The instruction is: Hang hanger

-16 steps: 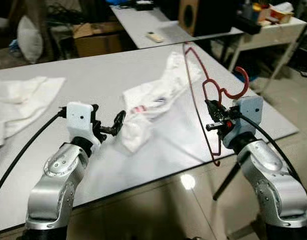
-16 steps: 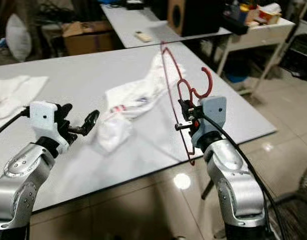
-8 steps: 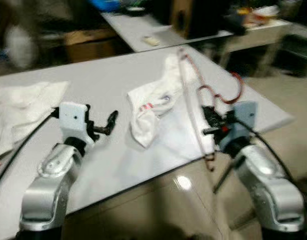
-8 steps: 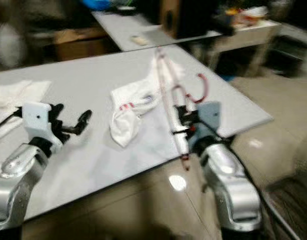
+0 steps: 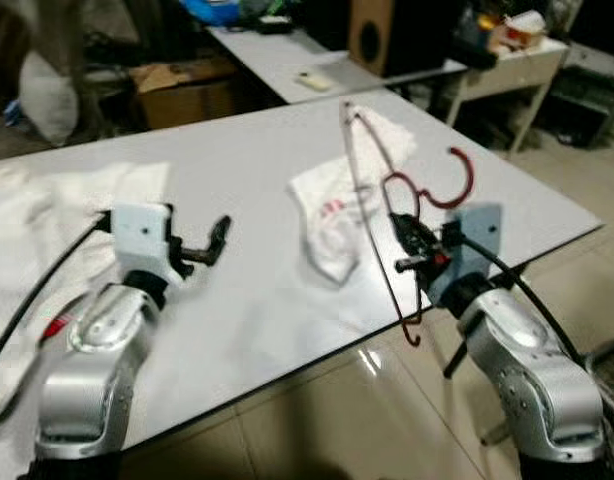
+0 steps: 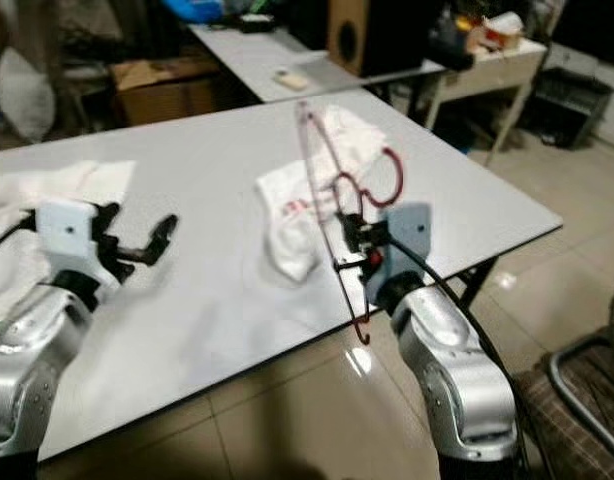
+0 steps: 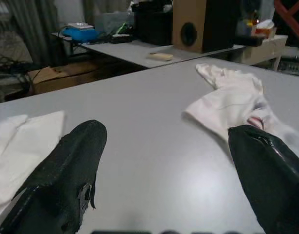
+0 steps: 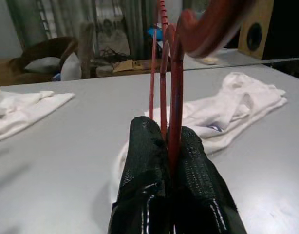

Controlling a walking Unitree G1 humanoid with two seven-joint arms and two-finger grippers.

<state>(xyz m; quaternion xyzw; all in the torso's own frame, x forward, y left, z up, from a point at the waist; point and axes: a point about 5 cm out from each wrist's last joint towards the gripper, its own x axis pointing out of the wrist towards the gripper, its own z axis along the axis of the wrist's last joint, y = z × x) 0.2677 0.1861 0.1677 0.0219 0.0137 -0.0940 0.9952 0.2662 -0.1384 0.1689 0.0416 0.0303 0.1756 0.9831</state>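
A thin red hanger [image 5: 377, 205] stands upright over the front right part of the grey table [image 5: 237, 170], its hook [image 5: 457, 180] curling to the right. My right gripper [image 5: 407, 240] is shut on the hanger near the base of the hook; in the right wrist view the black fingers [image 8: 144, 165] pinch the red wires [image 8: 169, 97]. My left gripper [image 5: 215, 240] is held open above the table's left half with nothing between its fingers [image 7: 71, 170]. A crumpled white shirt [image 5: 342, 200] lies on the table behind the hanger.
White cloth [image 5: 47, 210] lies on the table's left end. Behind stand a second table with a remote [image 5: 312, 80], a cardboard box [image 5: 187, 90], a speaker [image 5: 382, 30] and a cluttered side table [image 5: 507, 50]. A chair edge [image 6: 587, 390] sits at the right on tiled floor.
The whole picture has shifted, so the camera has moved and some blur remains. The right gripper still holds the hanger upright; the left gripper stays open.
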